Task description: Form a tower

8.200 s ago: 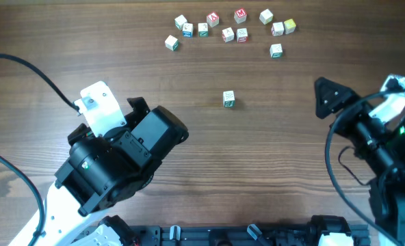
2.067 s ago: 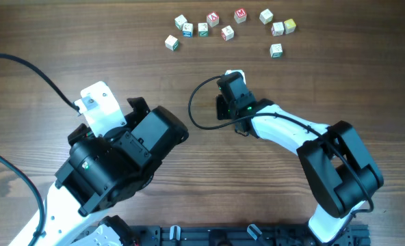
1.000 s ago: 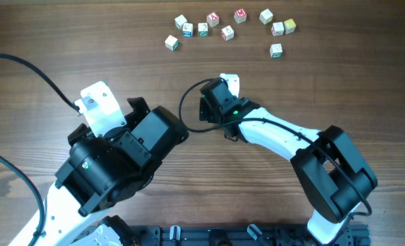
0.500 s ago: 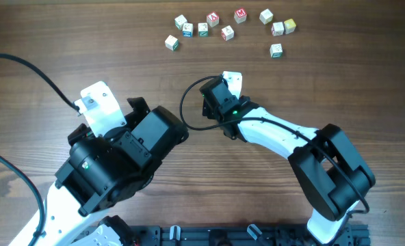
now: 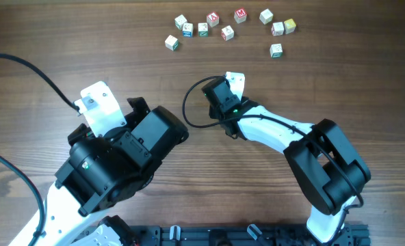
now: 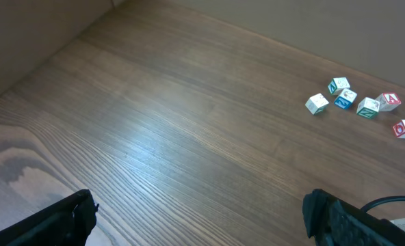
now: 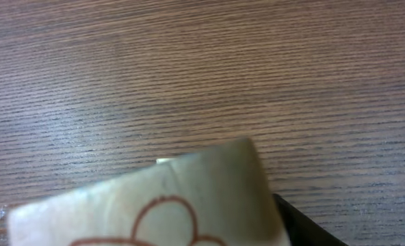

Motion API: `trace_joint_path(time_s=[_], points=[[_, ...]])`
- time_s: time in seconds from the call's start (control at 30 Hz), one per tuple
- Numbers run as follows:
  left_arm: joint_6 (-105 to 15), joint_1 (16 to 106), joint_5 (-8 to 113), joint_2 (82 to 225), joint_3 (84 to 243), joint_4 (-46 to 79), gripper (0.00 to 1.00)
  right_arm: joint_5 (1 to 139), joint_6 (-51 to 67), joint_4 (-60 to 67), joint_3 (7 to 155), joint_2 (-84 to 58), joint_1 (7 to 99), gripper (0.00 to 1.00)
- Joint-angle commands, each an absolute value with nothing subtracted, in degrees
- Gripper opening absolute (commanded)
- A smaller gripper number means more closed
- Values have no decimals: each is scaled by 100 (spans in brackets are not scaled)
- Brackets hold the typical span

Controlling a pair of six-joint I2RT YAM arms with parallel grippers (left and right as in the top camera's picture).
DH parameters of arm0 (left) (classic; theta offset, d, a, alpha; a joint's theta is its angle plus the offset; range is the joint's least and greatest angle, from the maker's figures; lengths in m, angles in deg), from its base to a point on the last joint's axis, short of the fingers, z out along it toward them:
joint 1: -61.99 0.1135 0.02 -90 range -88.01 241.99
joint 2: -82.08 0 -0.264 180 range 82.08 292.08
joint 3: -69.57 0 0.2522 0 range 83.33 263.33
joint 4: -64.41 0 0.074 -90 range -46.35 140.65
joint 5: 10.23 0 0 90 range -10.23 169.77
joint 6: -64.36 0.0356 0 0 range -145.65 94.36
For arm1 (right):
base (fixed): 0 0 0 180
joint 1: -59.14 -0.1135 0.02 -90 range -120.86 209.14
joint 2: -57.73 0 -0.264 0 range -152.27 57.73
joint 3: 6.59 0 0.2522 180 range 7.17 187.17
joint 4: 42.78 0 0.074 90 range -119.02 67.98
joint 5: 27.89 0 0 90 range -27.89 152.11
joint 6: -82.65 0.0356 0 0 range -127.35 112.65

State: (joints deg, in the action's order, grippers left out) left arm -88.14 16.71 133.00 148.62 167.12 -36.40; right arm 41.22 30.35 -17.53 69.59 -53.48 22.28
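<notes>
Against wood [image 7: 189,55], pale red-lined cube [image 7: 189,195]

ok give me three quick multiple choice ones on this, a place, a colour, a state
1. The loose cubes lie A) at the far side of the table B) by the left arm's base C) off the wood entirely
2. The mark on the close-up cube in the right wrist view is A) blue B) red C) yellow
3. The left gripper is A) shut on a cube B) shut, empty C) open, empty
1 A, they cluster near the overhead view's top edge; 2 B, a red curved outline; 3 C, fingers wide apart, nothing between.
</notes>
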Motion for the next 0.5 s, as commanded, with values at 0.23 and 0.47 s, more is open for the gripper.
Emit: trace_joint_path(time_s=[0.23,0.47], points=[[-8911,1678,13313,14884,16690,-3644,100,3984,3056,-1780,7107,-5451,2246,38],[-8911,1678,13313,14884,16690,-3646,100,3987,3054,-1780,7107,-5451,2246,31]])
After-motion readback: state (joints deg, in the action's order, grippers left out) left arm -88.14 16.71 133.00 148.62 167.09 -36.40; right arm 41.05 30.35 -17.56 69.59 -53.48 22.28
